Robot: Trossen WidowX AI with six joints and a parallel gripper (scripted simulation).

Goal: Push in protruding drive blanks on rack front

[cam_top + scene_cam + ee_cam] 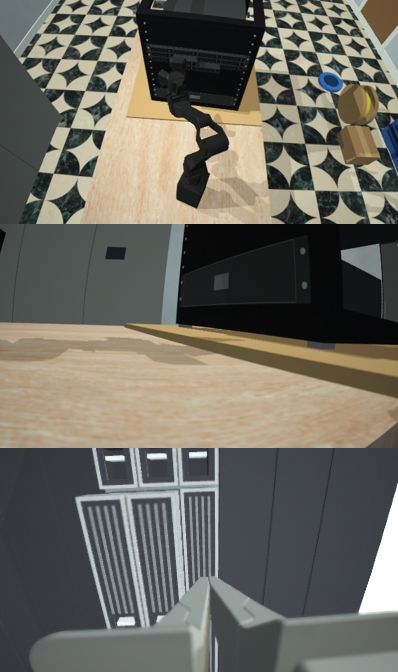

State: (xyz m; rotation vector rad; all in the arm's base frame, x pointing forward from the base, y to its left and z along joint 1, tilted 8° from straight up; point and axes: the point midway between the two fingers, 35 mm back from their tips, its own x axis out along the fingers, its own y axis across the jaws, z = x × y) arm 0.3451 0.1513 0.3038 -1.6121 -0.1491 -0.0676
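The black rack (200,53) stands on a tan mat (193,106) at the far end of the wooden table. A band of vented drive blanks (199,59) crosses its front. One lighter grey blank (209,65) right of the middle seems to stick out. My gripper (178,62) is shut and empty, held up against the left half of that band. In the wrist view the closed fingertips (209,581) point at the rightmost of three vented blanks (200,535), close to its face. I cannot tell whether they touch it. Two more blanks (127,555) lie beside it.
A plain dark panel (239,277) fills the rack's bottom slot. The rack's feet (320,345) rest on the mat. Off the table on the right floor are a blue disc (330,81), a round wooden thing (357,100) and a cardboard box (357,144). A grey cabinet (18,124) stands at left.
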